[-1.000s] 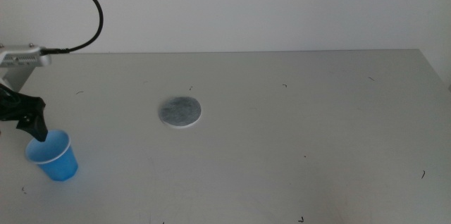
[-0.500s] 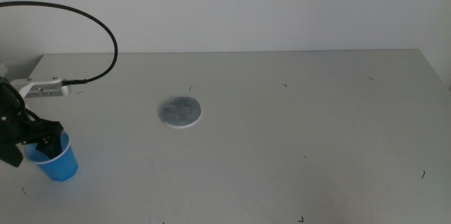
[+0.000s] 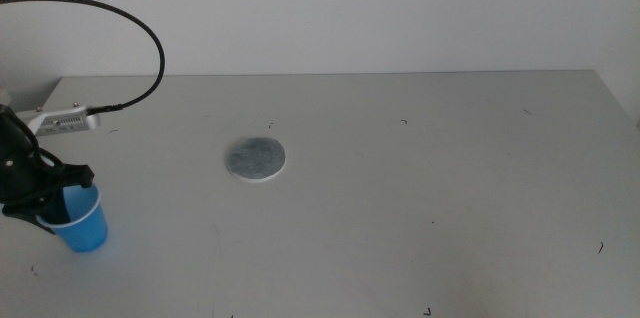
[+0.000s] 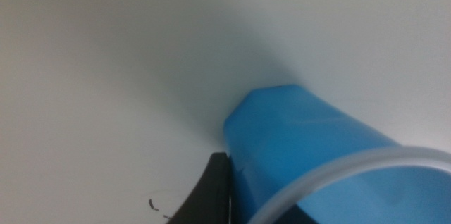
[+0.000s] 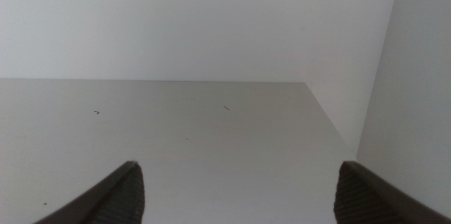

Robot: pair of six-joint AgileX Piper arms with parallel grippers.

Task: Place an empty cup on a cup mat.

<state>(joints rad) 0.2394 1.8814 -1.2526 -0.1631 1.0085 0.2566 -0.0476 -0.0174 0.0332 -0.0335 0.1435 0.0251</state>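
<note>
Fingers [image 3: 72,175] of my left gripper [image 3: 45,198] now pinch the cup's [image 3: 82,226] rim at the table's [image 3: 420,178] eight o'clock edge, having closed in since before, while the cup mat [image 3: 255,159] sits well apart and my right gripper [image 5: 236,189] waits spread.

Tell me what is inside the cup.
The left pincer is at the rim of the cup. The inside shows blue and a dark gripper fingertip in the left wrist view; its bottom is hidden. The mat lies apart.

The cup [image 3: 82,220] looks like smooth blue plastic (faintly glossy, pale rim). The mat [image 3: 255,159] is mottled, stone-like grey; the table [image 3: 420,178] matt.
</note>
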